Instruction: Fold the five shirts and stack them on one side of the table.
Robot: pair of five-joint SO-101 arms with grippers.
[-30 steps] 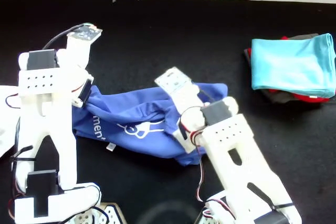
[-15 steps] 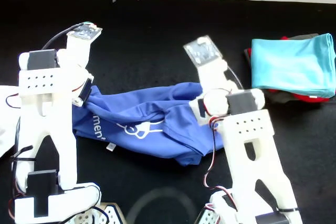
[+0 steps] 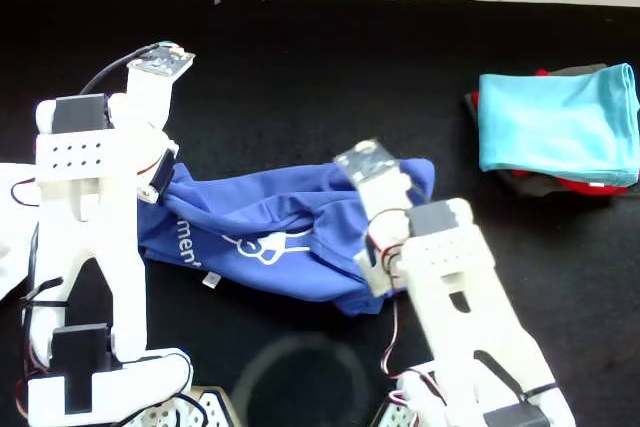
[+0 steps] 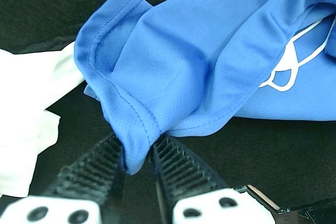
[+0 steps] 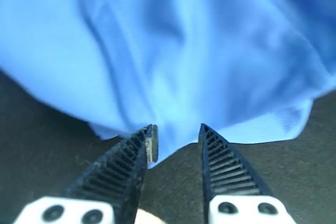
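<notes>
A crumpled blue shirt [image 3: 270, 237] with white print lies mid-table. My left gripper [image 3: 167, 180] is at its left end and is shut on a hemmed corner of the blue shirt [image 4: 157, 77]; the left gripper [image 4: 139, 157] pinches that fold between its ribbed fingers. My right gripper [image 3: 372, 265] hovers over the shirt's near right edge. In the right wrist view the right gripper [image 5: 177, 135] stands open, with the blue shirt's [image 5: 173, 51] edge just beyond its tips and nothing between them.
A stack of folded shirts [image 3: 555, 122], cyan on top of red and grey, sits at the far right. A white shirt [image 3: 12, 232] lies at the table's left edge, also seen as the white shirt [image 4: 26, 114] beside the held corner.
The right arm swung up and away toward the far side, then came back down over the shirt's near right edge. The left arm has stayed still with the corner in it.
</notes>
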